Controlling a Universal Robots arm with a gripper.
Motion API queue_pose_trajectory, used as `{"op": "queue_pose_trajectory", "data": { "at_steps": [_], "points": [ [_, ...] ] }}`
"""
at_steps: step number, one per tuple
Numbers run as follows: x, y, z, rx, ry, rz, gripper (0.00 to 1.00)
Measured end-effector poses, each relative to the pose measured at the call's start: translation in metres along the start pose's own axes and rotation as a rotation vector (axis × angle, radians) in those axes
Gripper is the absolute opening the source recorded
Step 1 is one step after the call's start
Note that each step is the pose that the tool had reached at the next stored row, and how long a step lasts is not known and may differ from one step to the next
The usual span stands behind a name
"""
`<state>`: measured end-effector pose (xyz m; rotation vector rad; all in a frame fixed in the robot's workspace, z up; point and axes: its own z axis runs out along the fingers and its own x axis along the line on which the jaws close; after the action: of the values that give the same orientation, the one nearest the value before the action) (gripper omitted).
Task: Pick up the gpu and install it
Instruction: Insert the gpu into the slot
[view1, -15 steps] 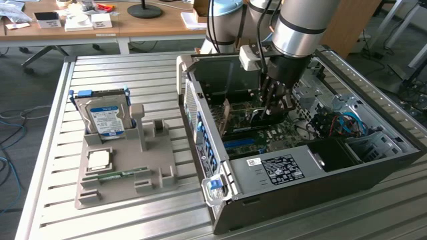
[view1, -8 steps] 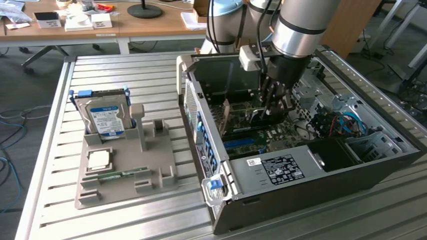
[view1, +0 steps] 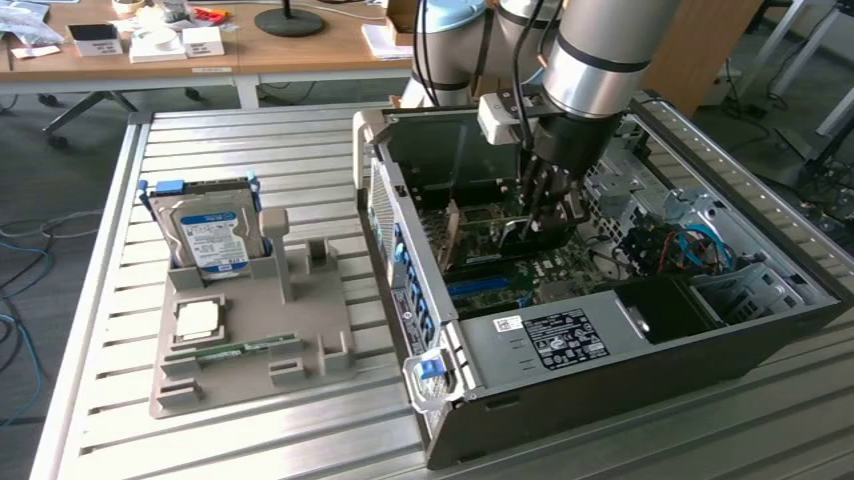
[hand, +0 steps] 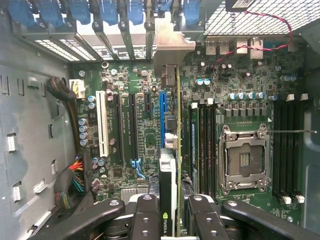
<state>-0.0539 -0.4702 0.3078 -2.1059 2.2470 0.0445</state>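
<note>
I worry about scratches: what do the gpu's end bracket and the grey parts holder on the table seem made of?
The gpu's end bracket looks like bare sheet metal: dull grey, thin, folded, faint sheen. The parts holder looks like matte grey plastic, possibly printed: uniform colour, blocky posts, no gloss.

You have bright, even daylight in the exterior view. The slatted table (view1: 267, 130) gleams pale from nine o'clock round to six o'clock, and the arm (view1: 601, 60) carries a soft sheen at one o'clock. The open case (view1: 641, 365) is your darkest patch, its well in shadow near centre and a black bay at four o'clock. In the wrist view the motherboard (hand: 140, 125) is evenly lit, the perforated grille (hand: 245, 20) washes out white, and the gpu (hand: 167, 185) shows a pale face against the dark gripper (hand: 169, 220).
</note>
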Motion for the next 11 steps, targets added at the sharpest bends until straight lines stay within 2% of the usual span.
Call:
{"op": "queue_pose_trajectory", "data": {
  "at_steps": [11],
  "points": [
    [0.0001, 0.0001, 0.0020, 0.0000, 0.0000, 0.000, 0.27]
  ]
}}
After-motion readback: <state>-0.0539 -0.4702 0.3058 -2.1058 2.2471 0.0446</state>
